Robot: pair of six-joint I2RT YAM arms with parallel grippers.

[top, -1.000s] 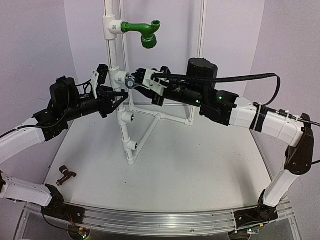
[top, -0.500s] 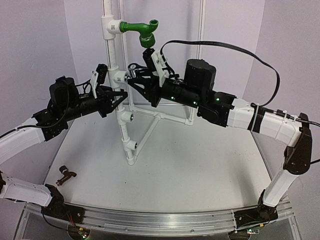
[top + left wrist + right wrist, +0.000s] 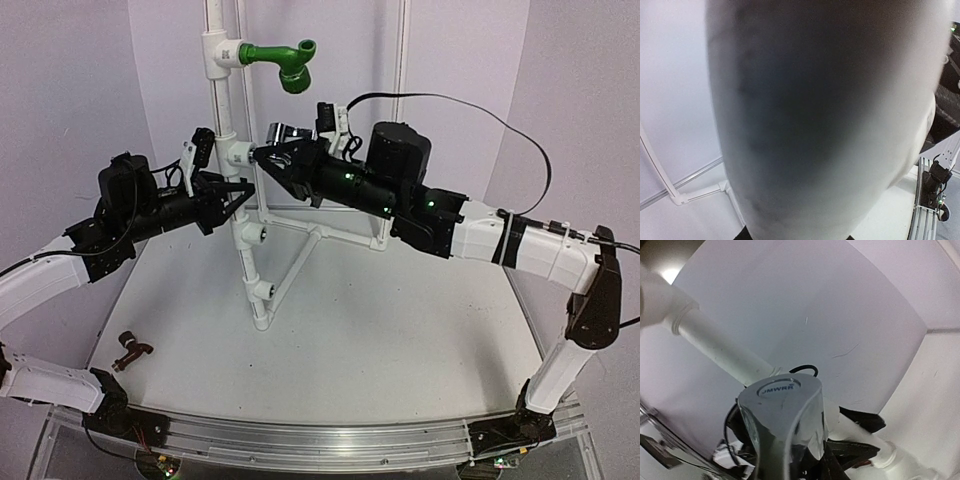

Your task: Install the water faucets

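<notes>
we take the white pipe stand (image 3: 243, 215) as our landmark; it rises from the back middle of the bench (image 3: 400, 330). the right end effector (image 3: 272, 150) reaches in from the stand's right side, pinching the chrome faucet (image 3: 281, 132) and holding it just beside the tee fitting (image 3: 238, 152) on the upright. we cannot tell whether faucet and tee touch. in the right wrist view the chrome faucet (image 3: 785, 415) fills the lower middle, its round cap with raised lettering facing the camera, and the stand's white pipe runs behind it. the left end effector (image 3: 240, 190) meets the upright from the stand's left, just below that tee. the left wrist view is almost wholly a blurred white pipe (image 3: 830, 120), so we cannot tell whether those fingers squeeze it or are spread. the reddish-brown faucet (image 3: 130, 350) lies on the bench, well apart from the stand, toward the near left. a green faucet (image 3: 285, 62) juts right from the stand's upper part.
</notes>
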